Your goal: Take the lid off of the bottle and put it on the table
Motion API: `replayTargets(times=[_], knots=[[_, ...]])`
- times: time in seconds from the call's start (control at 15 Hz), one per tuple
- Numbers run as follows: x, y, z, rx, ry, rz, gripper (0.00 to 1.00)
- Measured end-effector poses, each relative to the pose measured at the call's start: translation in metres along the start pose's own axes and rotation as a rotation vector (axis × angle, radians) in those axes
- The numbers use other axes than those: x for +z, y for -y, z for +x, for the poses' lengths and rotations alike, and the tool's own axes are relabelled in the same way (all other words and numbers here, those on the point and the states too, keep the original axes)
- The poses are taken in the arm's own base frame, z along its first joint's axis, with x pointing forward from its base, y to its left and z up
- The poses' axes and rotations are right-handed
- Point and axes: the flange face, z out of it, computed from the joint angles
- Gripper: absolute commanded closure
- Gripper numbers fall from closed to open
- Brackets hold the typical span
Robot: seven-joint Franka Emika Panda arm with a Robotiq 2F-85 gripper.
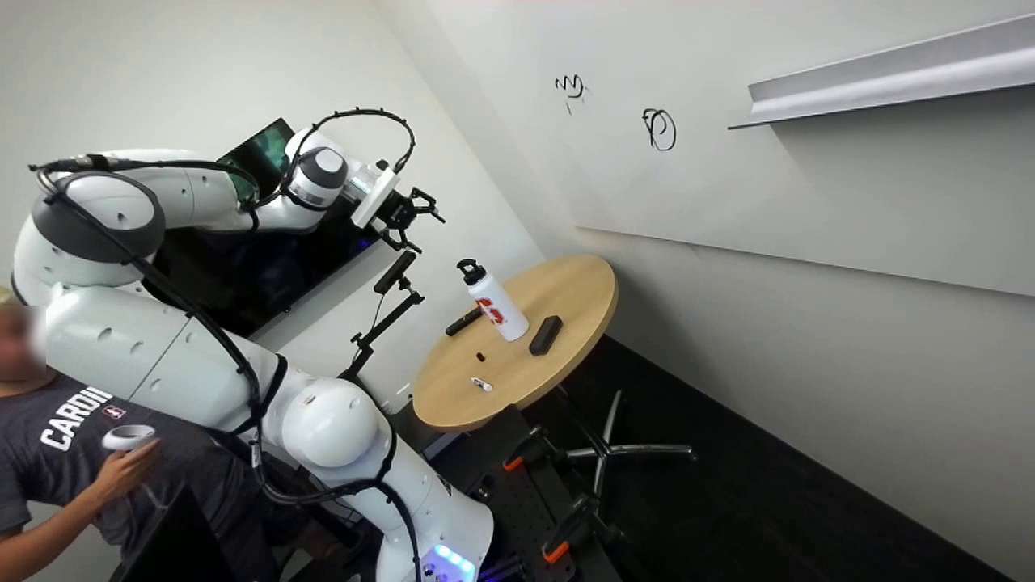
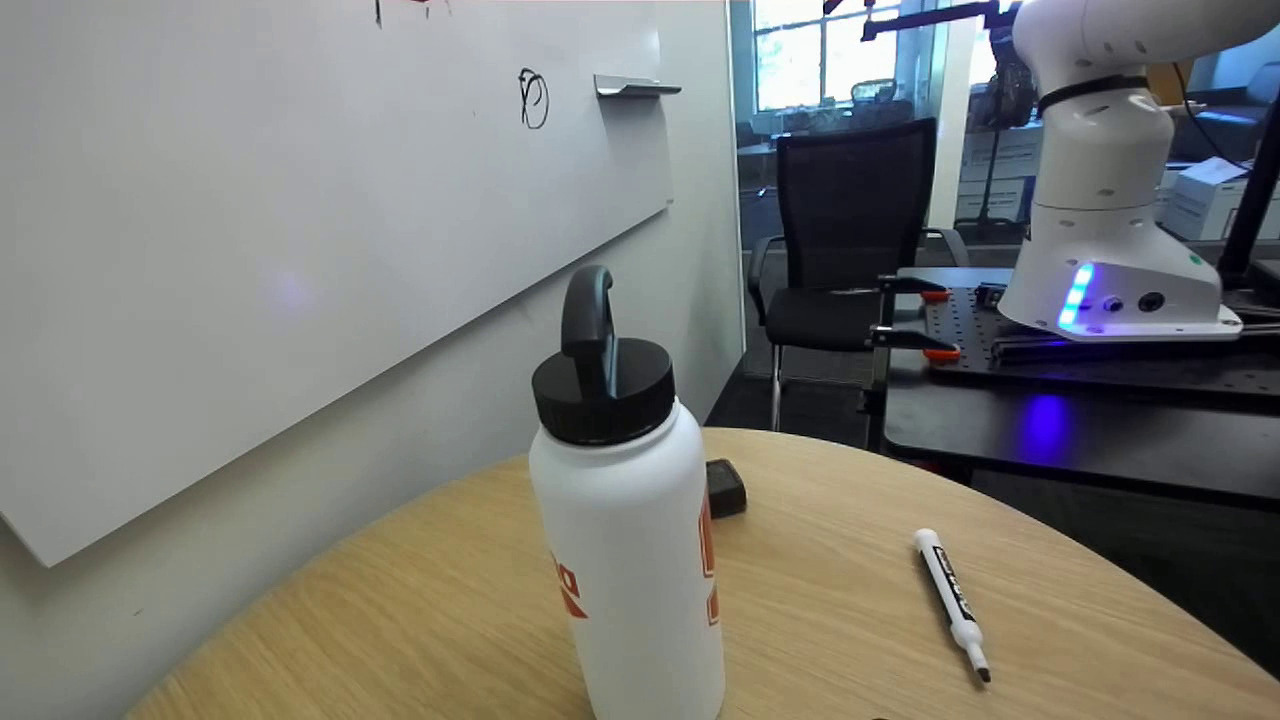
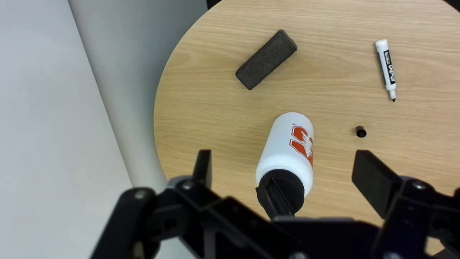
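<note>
Bottle (image 1: 498, 308) stands upright on the desk (image 1: 566, 283), its lid (image 2: 605, 385) below our end effector (image 1: 429, 233) — spread wide, empty — so we should descend.

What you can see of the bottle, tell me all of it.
The bottle is white and cylindrical, with rounded shoulders and red print on its side. Its black lid, with a raised loop, is on. It looks like coated metal and the lid like plastic, though that is a guess. It stands upright on the table; nothing else touches it, and the open gripper hangs clear.
</note>
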Motion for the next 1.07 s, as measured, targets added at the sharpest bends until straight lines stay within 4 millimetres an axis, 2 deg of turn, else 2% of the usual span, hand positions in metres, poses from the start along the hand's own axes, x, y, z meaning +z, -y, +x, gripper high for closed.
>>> replayTargets(times=[0.4, 0.6, 1.07], knots=[[-0.001, -0.001, 0.003, -0.015, -0.004, 0.002, 0.00], [0.006, 0.001, 0.007, -0.051, 0.017, -0.015, 0.00], [0.049, 0.019, 0.058, -0.283, 0.093, -0.084, 0.00]])
